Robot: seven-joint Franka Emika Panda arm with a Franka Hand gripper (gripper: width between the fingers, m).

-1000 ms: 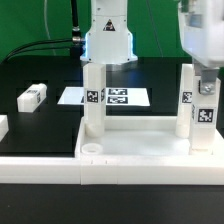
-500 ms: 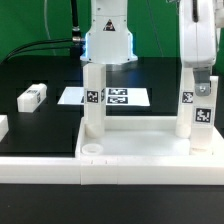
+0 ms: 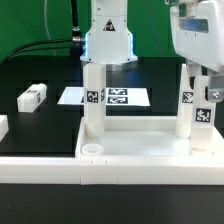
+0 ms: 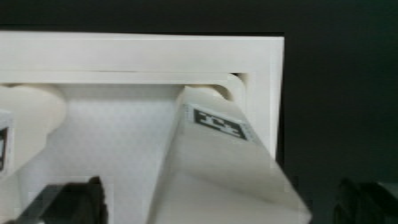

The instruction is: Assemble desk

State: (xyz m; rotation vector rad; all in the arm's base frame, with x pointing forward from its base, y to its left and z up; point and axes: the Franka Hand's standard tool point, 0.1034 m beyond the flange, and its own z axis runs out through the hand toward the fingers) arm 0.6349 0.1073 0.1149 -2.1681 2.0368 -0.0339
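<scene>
The desk top [image 3: 135,142] is seen nearest, an empty socket [image 3: 90,148] at its corner on the exterior view's left. On the right, an upright leg [image 3: 205,115] is straddled from above by the gripper [image 3: 203,84], whose jaws are spread wide and hold nothing. Farther off, well to the left, a loose leg [image 3: 33,96] is seen lying flat.

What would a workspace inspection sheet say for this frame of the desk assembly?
Surface: black table, low white border wall in front.
Job's things: desk top carries three upright legs; fourth leg lies loose on the table.
Clutter: marker board.
Pincer: open, straddling the front upright leg, not touching.
Cables: black cables at the rear.
Surroundings: green backdrop; robot base behind.
</scene>
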